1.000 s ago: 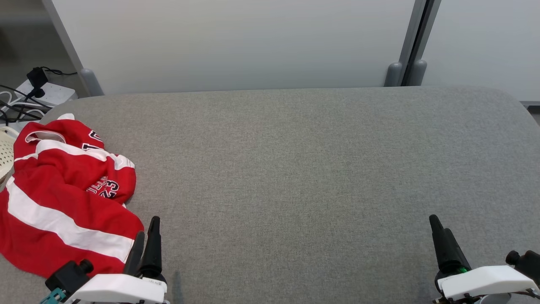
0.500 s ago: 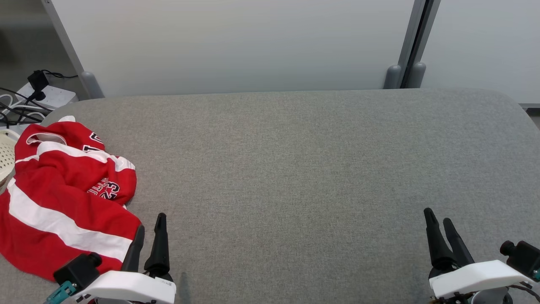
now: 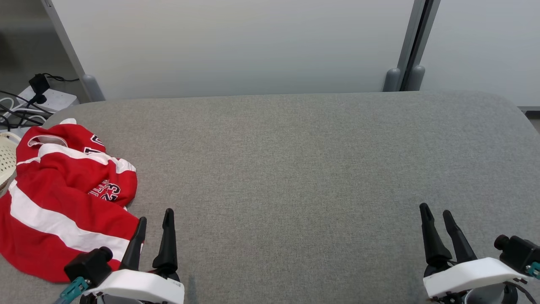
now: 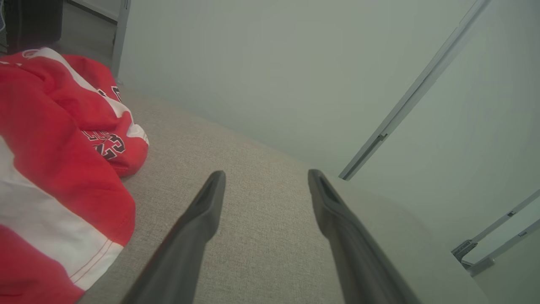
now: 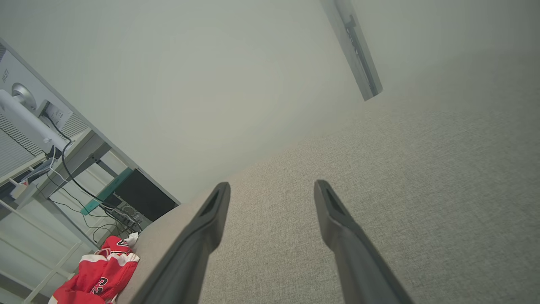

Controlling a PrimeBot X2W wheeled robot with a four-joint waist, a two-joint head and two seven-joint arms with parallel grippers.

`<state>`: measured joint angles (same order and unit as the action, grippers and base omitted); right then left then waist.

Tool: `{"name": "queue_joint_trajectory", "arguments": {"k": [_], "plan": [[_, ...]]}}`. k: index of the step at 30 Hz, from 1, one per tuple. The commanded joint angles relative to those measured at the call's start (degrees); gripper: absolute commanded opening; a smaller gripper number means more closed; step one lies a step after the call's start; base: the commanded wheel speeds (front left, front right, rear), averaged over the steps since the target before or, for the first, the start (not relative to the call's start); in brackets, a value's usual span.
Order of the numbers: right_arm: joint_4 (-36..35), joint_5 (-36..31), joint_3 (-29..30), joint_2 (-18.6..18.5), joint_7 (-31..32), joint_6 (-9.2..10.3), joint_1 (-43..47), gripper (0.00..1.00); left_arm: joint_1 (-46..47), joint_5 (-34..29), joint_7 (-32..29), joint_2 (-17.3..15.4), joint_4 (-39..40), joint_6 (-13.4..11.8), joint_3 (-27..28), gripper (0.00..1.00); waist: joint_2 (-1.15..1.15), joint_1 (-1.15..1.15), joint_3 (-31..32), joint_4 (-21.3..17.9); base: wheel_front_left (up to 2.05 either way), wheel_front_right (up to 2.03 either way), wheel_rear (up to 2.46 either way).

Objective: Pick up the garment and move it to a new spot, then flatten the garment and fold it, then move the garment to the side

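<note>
The garment (image 3: pixel 63 198) is a red jersey with white stripes and dark lettering, lying crumpled at the left edge of the grey fabric table (image 3: pixel 295 169). It also shows in the left wrist view (image 4: pixel 50 160) and far off in the right wrist view (image 5: pixel 99 274). My left gripper (image 3: pixel 155 214) is open just right of the garment's near edge, with nothing between its fingers. At the lower right my right gripper (image 3: pixel 435 208) hangs open over bare table, far from the garment.
A pale partition wall (image 3: pixel 236 46) with a grey post (image 3: pixel 415 46) rises behind the table. Left of the table are a power strip with cables (image 3: pixel 38 99) and a cream perforated basket (image 3: pixel 6 154). A desk with a monitor (image 5: pixel 25 109) stands beyond the garment.
Both grippers have edged forward and inward, and their fingers show further apart. The head view has tilted slightly, shifting the scene down. The garment has not moved.
</note>
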<state>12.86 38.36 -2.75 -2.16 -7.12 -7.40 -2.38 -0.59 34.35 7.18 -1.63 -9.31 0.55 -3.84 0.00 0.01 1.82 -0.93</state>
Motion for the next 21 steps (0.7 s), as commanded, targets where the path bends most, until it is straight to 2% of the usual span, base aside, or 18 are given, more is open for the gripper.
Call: {"name": "queue_joint_trajectory", "arguments": {"k": [1,21], "plan": [[-1.7,-2.2,-1.4,-0.7,-1.0,-0.06,-2.7,1.00,3.4,-2.2,0.9,-0.8,1.9,-0.4,0.8,1.00,0.00,-0.01,0.1,-0.1,0.00,0.00,0.00],[-3.7,-17.7,-2.7,-1.2,-4.6,-0.08,-2.7,1.00,3.8,-16.4,4.5,-1.0,2.6,-1.0,-0.9,1.00,0.00,-0.01,0.5,-0.3,0.00,0.00,0.00]]}}
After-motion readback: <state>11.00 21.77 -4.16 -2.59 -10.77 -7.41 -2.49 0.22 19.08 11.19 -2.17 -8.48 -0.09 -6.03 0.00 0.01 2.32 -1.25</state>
